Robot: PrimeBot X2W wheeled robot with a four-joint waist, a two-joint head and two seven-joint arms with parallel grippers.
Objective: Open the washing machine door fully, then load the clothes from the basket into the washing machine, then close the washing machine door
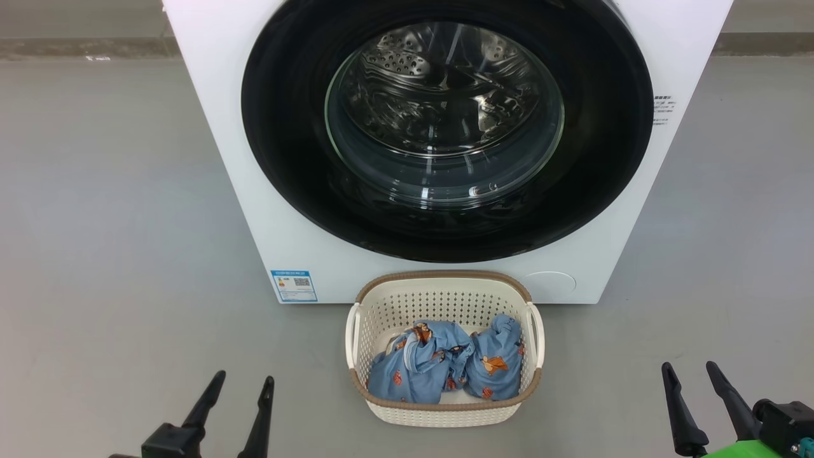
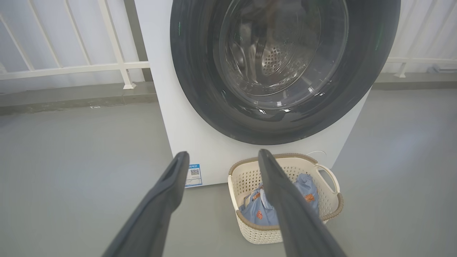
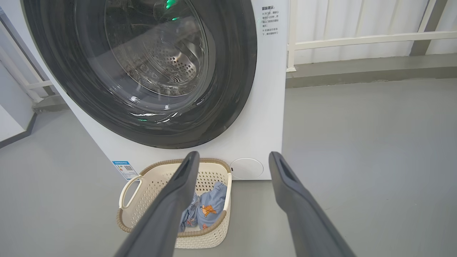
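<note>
The white washing machine (image 1: 254, 191) stands straight ahead with its round black door (image 1: 286, 146) slightly ajar at its right side; the steel drum shows through the glass. On the floor just before it sits the cream basket (image 1: 445, 413) holding two light blue printed clothes (image 1: 445, 366). My left gripper (image 1: 245, 381) is open at the lower left, well left of the basket. My right gripper (image 1: 690, 367) is open at the lower right, apart from it. Both wrist views show the basket (image 2: 332, 203) (image 3: 132, 217), the door (image 2: 200, 89) (image 3: 232, 71) and empty open fingers (image 2: 167, 189) (image 3: 296, 192).
Grey floor (image 1: 114, 222) spreads on both sides of the machine. A white railing (image 2: 71, 66) (image 3: 357, 39) runs along a low kerb behind it. A blue label sticker (image 1: 293, 285) marks the machine's lower left front, a round cap (image 1: 550, 284) its lower right.
</note>
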